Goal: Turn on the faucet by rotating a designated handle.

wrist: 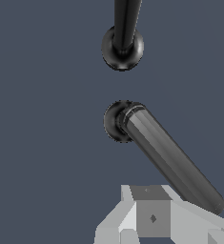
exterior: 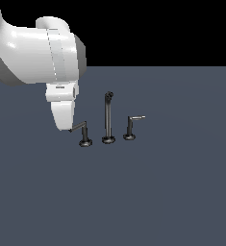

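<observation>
The faucet stands on the floor in the exterior view as three dark pieces: a tall thin spout (exterior: 107, 117), a short lever with a pale-tipped arm (exterior: 131, 126), and the handle (exterior: 81, 130) with the longer grey arm, on the exterior view's left. My gripper (exterior: 64, 126) hangs at the free end of that arm and hides its tip. In the wrist view the handle (wrist: 166, 157) runs as a thick grey bar from its round base (wrist: 112, 121) to my gripper (wrist: 173, 217). The fingers (wrist: 151, 217) sit close together, touching the bar's end, with nothing between them. The spout's base (wrist: 122, 47) lies beyond.
The white arm (exterior: 37, 50) fills the upper part of the exterior view's left. Flat dark blue-grey floor (exterior: 157, 192) surrounds the faucet.
</observation>
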Controlling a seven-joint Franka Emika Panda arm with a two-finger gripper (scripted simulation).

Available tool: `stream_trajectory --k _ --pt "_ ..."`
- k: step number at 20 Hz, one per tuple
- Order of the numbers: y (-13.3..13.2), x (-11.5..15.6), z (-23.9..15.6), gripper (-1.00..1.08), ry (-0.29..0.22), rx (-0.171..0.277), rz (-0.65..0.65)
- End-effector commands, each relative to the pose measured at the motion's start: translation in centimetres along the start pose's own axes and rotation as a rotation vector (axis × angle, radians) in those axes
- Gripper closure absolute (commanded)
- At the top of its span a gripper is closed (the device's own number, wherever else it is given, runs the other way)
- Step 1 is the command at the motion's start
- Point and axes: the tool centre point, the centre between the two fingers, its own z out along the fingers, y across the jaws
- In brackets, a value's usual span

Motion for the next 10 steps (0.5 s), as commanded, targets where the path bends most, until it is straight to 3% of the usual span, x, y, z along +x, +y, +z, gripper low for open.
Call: stream_trajectory --k 1,6,10 --pt "1.5 0.2 0.0 1.08 0.004 -0.016 0.0" --pt "3.2 0.5 0.0 1.08 0.004 -0.019 -0.003" --pt "3.1 0.7 0.0 1.08 0.001 -0.014 -0.009"
